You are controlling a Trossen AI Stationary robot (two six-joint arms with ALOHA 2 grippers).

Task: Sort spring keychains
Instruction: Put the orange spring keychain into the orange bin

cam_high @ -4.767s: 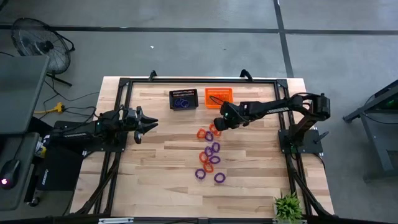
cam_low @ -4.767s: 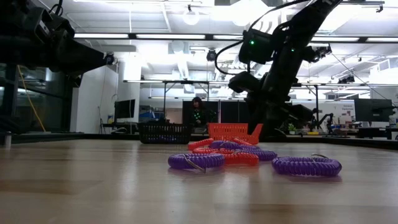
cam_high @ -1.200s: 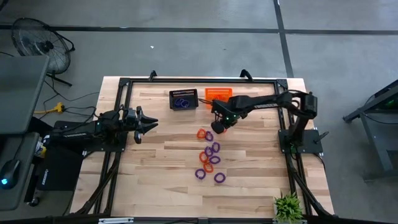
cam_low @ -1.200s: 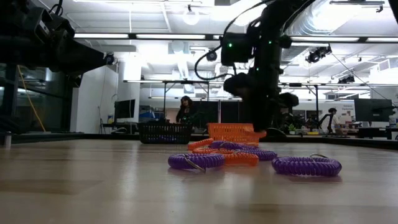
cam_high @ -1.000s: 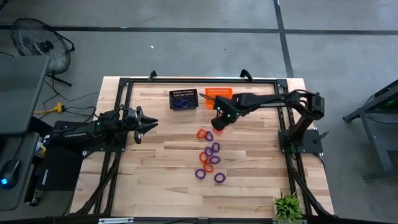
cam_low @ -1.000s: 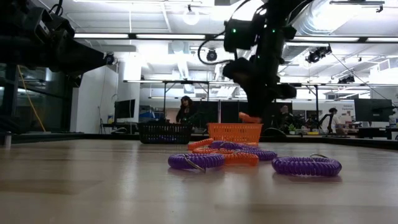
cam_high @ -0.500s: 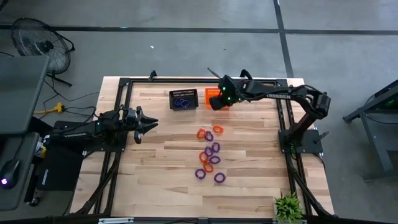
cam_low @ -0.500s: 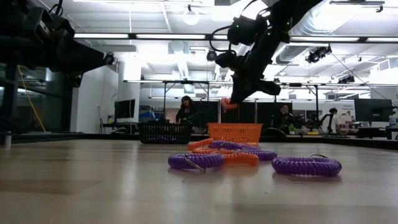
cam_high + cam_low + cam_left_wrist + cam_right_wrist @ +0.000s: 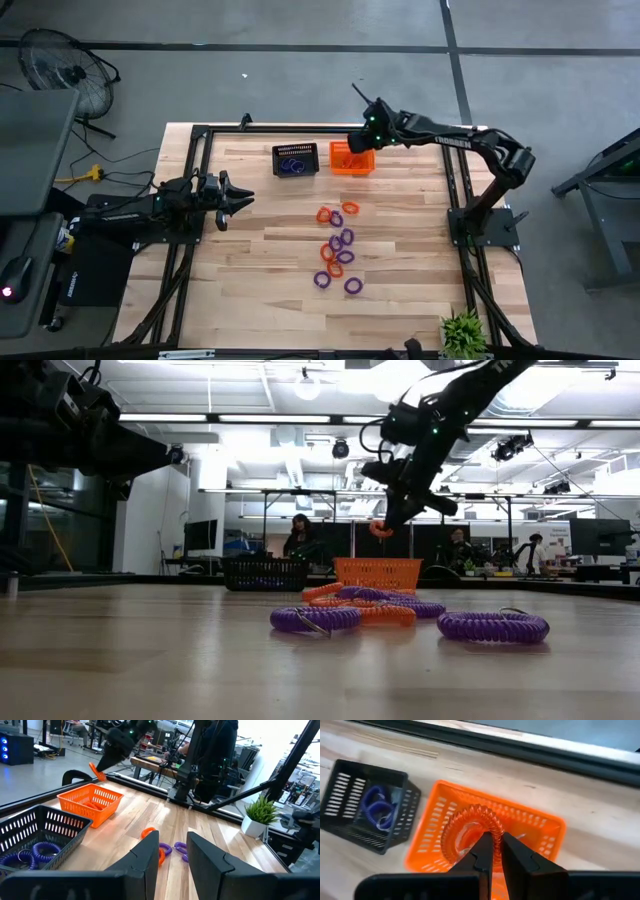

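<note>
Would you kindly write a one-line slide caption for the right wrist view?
Right gripper shut on an orange spring keychain, held above the orange mesh basket; black basket beside it holds purple keychains.

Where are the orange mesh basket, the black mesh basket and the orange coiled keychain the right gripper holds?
orange mesh basket (image 9: 547, 837): right wrist view, far rim.
black mesh basket (image 9: 350, 832): right wrist view, side wall.
orange coiled keychain (image 9: 457, 825): right wrist view, coil's side, above the basket.

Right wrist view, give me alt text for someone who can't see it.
The right hand, fingers shut, pinches an orange coiled spring keychain above an orange plastic mesh basket on a pale wooden table. Beside it stands a black mesh basket with purple coiled keychains inside.
</note>
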